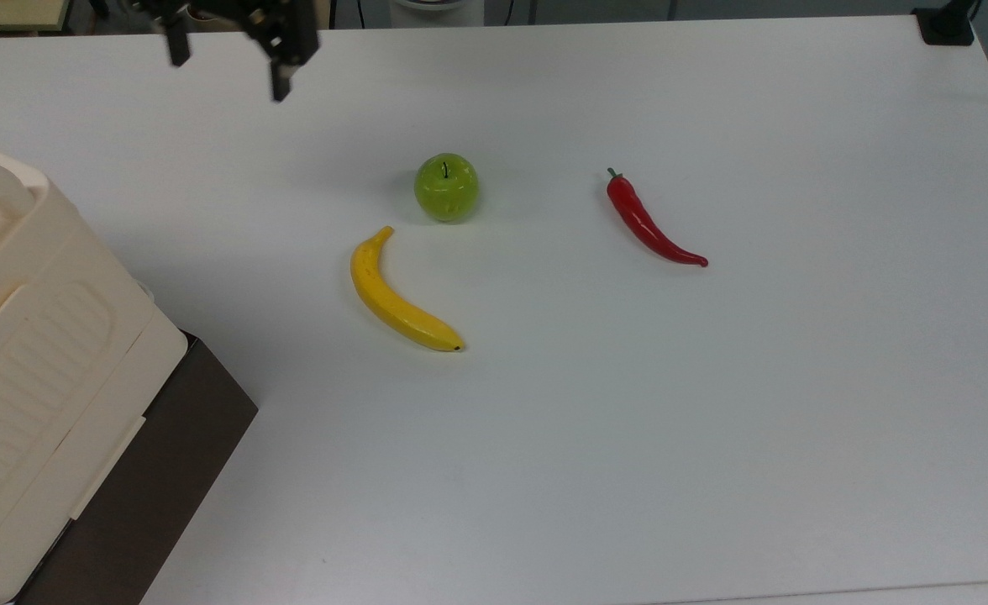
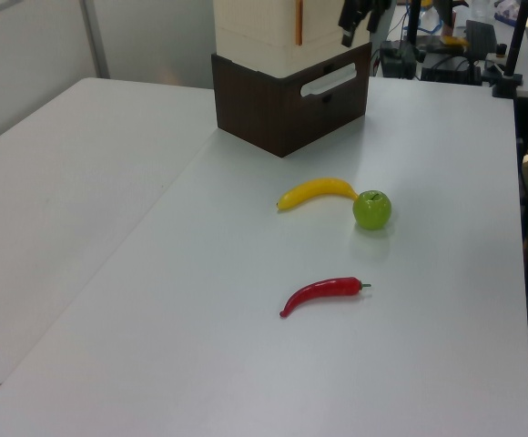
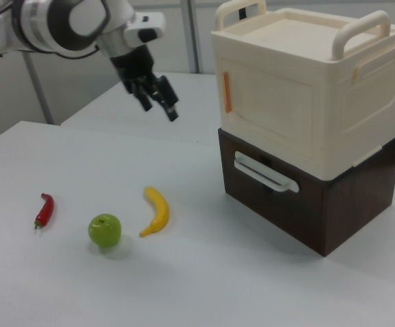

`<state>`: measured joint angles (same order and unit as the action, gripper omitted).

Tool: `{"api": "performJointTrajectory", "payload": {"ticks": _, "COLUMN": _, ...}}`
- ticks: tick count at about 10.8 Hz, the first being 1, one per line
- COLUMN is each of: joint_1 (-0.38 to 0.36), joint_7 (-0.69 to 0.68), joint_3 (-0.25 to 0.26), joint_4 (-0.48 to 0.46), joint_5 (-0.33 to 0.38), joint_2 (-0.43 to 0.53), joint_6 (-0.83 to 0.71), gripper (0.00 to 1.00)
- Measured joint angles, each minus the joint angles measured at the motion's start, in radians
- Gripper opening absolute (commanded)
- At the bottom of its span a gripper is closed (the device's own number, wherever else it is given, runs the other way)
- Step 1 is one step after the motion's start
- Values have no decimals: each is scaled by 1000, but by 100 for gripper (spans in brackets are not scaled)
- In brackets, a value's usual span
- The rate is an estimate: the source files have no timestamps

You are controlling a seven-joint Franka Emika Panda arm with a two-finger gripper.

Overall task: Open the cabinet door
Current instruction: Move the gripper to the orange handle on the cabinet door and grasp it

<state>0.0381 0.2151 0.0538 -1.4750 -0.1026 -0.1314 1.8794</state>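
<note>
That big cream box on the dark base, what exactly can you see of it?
The cabinet looks like cream plastic: a large box with rounded corners and two arched handles on top. It sits on a dark brown drawer unit with a pale bar handle. Its front face is the cabinet door, shut flush, with a small orange tab at its edge on the right view's left. The top view shows a ribbed recessed panel. Nothing else touches it; the pincer hangs apart in the air.

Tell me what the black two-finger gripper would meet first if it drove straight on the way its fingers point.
The black two-finger gripper, fingers apart, points down and toward the right view's right. Going straight on, it would probably reach the bare white table top short of the cream plastic cabinet; depth is hard to judge.
</note>
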Motion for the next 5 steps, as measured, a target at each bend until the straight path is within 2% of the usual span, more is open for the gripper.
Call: {"api": "performJointTrajectory", "payload": {"ticks": 5, "joint_1": 79, "joint_7": 5, "joint_3": 1, "joint_4": 12, "joint_5": 0, "joint_2": -74, "joint_6": 310, "gripper": 100}}
